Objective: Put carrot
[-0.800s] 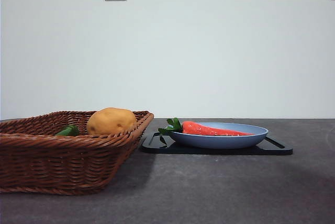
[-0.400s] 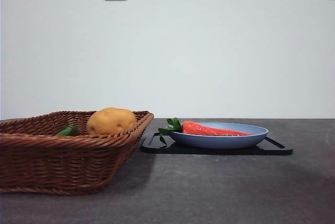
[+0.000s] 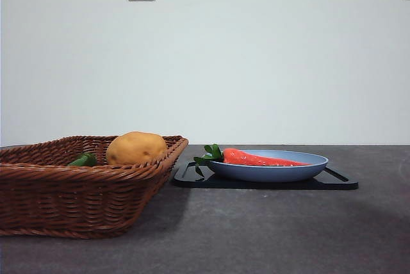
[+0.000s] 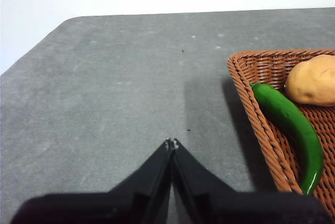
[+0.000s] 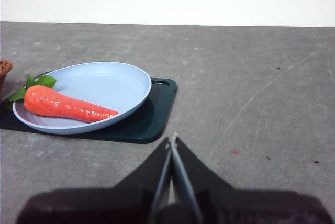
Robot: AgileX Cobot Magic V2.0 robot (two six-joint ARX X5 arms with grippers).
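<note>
The orange-red carrot (image 3: 259, 158) with green leaves lies in a light blue plate (image 3: 282, 171) that stands on a black tray (image 3: 192, 180). It also shows in the right wrist view (image 5: 68, 107), lying along the plate's (image 5: 112, 85) near side. My right gripper (image 5: 172, 141) is shut and empty, apart from the tray, above bare table. My left gripper (image 4: 171, 143) is shut and empty above bare table beside the wicker basket (image 4: 251, 98). Neither gripper shows in the front view.
The brown wicker basket (image 3: 64, 194) stands left of the tray and holds a yellow-brown potato (image 3: 136, 148) and a green pepper (image 3: 83, 159). The potato (image 4: 314, 80) and pepper (image 4: 290, 124) also show in the left wrist view. A white wall stands behind the grey table.
</note>
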